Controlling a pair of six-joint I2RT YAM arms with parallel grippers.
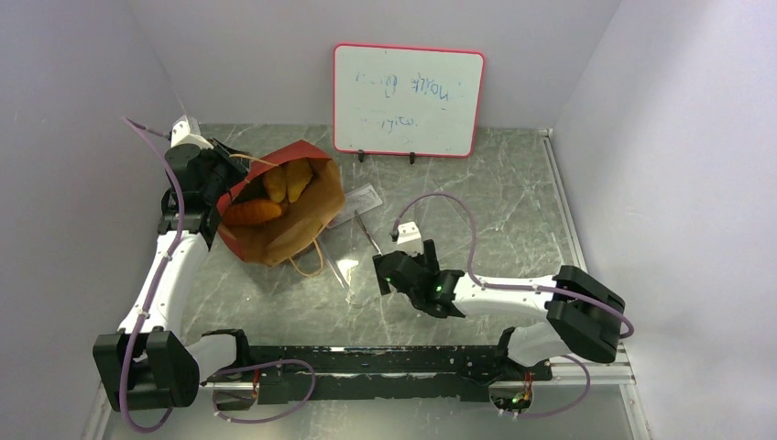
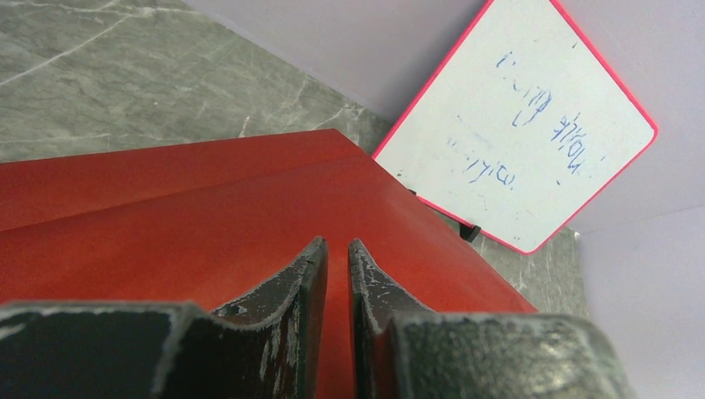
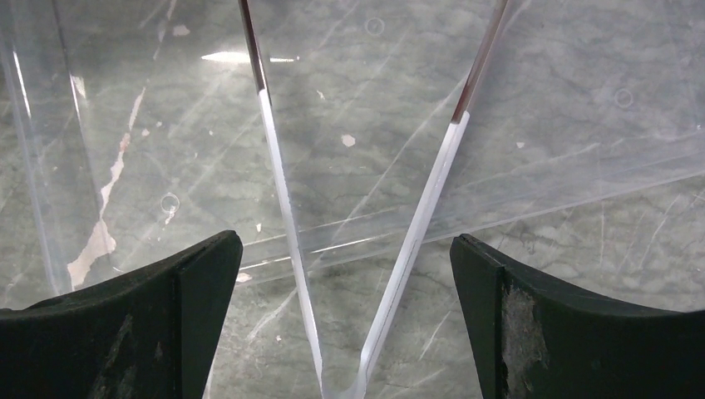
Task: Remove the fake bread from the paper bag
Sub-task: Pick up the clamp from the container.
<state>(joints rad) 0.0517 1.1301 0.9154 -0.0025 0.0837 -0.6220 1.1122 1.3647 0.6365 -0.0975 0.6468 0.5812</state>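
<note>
Bag (image 1: pixel 291 225) lies upper left, mouth facing down-right, left claw (image 2: pixel 337 253) pinched narrow on its red wall. Right claw (image 1: pixel 383 275) hangs wide open mid-frame and is the free one — bread (image 1: pixel 254 212) sits up-left of it, baguette lying roughly left-right.

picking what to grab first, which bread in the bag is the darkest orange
The long baguette, lying crosswise in the paper bag; the two pieces beyond it are paler yellow and sit side by side.
</note>
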